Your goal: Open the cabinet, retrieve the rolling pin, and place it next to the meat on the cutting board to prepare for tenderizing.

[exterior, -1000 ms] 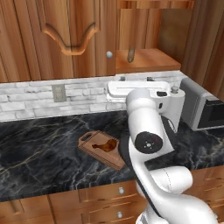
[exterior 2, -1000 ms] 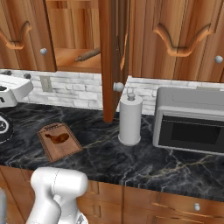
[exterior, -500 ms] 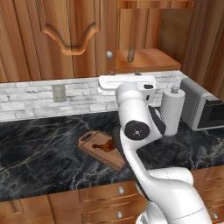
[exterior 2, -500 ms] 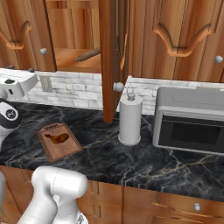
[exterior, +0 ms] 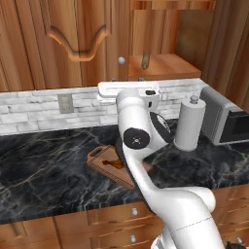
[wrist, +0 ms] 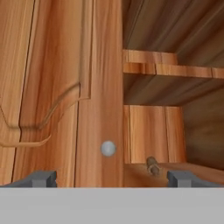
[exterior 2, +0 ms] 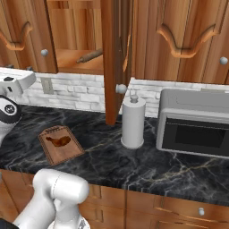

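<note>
The cabinet (exterior: 160, 44) has its right door swung open, seen edge-on as a door (exterior 2: 114, 58); the left door (wrist: 57, 87) is closed, with a round silver knob (wrist: 108, 148). The rolling pin (exterior 2: 89, 56) lies on the lower shelf, its end showing as rolling pin (exterior: 145, 61) and rolling pin (wrist: 152, 165). My gripper (exterior: 127, 83) hovers in front of the cabinet above the counter, facing the closed door's edge; the gripper (wrist: 111, 179) is open and holds nothing. The meat (exterior 2: 59, 141) lies on the cutting board (exterior 2: 67, 154) below; my arm hides part of the cutting board (exterior: 99, 160).
A white paper towel roll (exterior 2: 133, 121) stands on the black marble counter (exterior 2: 112, 156), just right of the open door. A grey microwave (exterior 2: 194, 120) sits further right. Drawers with silver knobs run below the counter edge. A wall outlet (exterior: 64, 103) sits in the brick backsplash.
The arm has swung left and a little upward, carrying the hand from in front of the paper towel toward the cabinet's middle. The gripper stays open.
</note>
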Controlling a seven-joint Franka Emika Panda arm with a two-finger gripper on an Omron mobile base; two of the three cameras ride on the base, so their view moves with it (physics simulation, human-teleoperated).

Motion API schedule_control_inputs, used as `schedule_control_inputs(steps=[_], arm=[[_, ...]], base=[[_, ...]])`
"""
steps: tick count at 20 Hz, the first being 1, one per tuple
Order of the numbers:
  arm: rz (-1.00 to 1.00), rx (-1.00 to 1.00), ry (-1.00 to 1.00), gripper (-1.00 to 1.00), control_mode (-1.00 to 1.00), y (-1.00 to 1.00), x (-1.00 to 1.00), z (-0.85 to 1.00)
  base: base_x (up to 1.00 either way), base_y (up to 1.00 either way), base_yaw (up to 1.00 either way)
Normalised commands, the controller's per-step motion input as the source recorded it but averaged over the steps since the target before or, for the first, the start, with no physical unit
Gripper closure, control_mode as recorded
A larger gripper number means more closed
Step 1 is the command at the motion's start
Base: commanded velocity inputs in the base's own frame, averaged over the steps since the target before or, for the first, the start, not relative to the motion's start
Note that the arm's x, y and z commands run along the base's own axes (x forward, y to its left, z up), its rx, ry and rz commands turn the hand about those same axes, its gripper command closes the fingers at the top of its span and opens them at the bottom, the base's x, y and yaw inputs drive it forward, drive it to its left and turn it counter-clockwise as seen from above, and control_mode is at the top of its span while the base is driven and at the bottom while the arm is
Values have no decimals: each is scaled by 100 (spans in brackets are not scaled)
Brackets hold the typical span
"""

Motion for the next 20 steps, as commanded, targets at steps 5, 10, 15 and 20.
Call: schedule_control_inputs(steps=[5,10,15,20], arm=[[0,0,3,-100,-100,1,40,0],[0,0,1,-100,-100,5,46,0],[0,0,3,-100,-100,7,39,0],[0,1,6,-100,-100,-5,45,0]], base=[[0,0,0],[0,0,0],[0,0,0],[0,0,0]])
